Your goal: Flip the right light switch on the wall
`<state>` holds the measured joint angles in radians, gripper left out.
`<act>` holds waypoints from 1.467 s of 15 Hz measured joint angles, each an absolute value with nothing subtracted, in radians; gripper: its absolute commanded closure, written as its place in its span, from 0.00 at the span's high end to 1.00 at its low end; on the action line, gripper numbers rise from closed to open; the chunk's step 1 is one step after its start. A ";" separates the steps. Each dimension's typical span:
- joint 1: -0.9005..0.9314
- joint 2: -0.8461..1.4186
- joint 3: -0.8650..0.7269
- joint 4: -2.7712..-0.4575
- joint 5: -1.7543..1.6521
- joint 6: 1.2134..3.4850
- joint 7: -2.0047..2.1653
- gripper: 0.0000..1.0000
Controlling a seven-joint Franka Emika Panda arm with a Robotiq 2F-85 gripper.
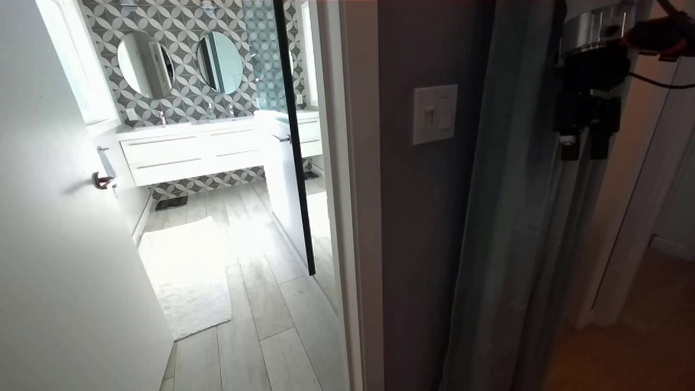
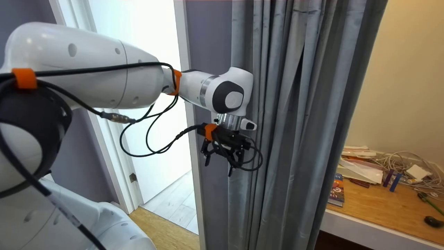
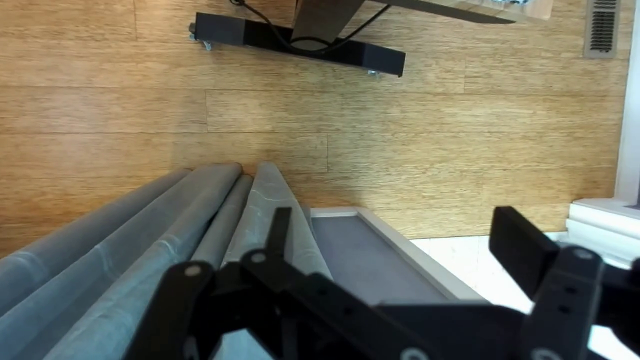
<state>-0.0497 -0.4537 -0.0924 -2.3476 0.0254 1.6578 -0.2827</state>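
The right light switch [image 1: 447, 113] is a flat white rocker on the right half of a small white, nearly square plate in an exterior view. A slotted switch sits on the plate's left half. The plate is on the narrow grey-mauve wall [image 1: 415, 228], which also shows in an exterior view [image 2: 213, 198] and the wrist view [image 3: 372, 265]. The switch does not show in those two views. My gripper [image 1: 585, 146] points down beside the curtain, apart from the switch. It also shows in an exterior view [image 2: 219, 167]. In the wrist view its fingers [image 3: 392, 230] are wide apart with nothing between them.
A grey curtain [image 2: 281, 156] hangs right beside the wall and close to the gripper. A white door frame [image 1: 361, 217] borders the wall on its other side, with a white door [image 1: 70, 233] open. Black cables [image 2: 156, 149] hang in loops from the arm. A cluttered desk [image 2: 392, 205] stands beyond the curtain.
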 measured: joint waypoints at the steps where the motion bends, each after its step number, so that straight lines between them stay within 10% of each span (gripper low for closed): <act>1: -0.046 -0.454 -0.093 -2.348 0.039 1.658 -0.290 1.00; 22: 0.025 -0.454 -0.171 -2.388 0.620 1.918 -0.558 1.00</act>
<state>0.0247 -0.4543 -0.1712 -2.3882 0.6196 1.9178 -0.5576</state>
